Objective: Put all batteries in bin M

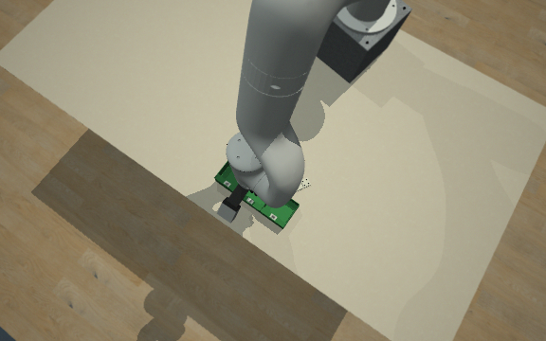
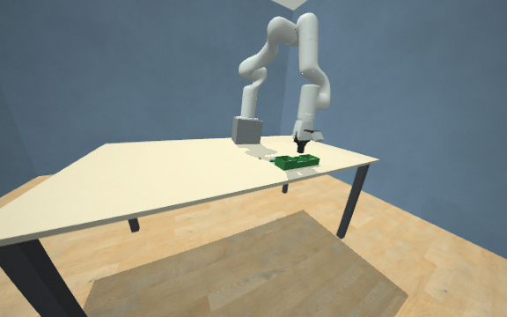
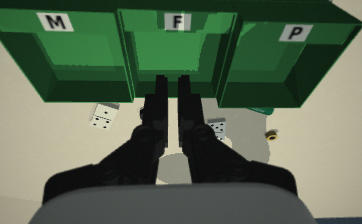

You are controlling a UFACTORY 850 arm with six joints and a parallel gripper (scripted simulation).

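Note:
Three joined green bins (image 1: 280,216) (image 2: 297,162) stand near the table's edge. In the wrist view they are marked M (image 3: 82,92), F (image 3: 174,52) and P (image 3: 262,75), and what shows of their insides is empty. My gripper (image 3: 172,90) (image 2: 300,151) hangs just above the near wall of the F bin. Its fingers are shut with a thin gap, and I see nothing between them. A small round gold and dark thing (image 3: 271,134) lies on the table near the P bin. In the top view the arm hides the fingers.
Two white dominoes (image 3: 103,116) (image 3: 217,127) lie on the table beside the bins; one also shows in the top view (image 1: 306,182). A green edge (image 3: 259,109) peeks out under the P bin. The arm's grey base (image 2: 246,130) stands behind. The table edge (image 2: 324,173) is close.

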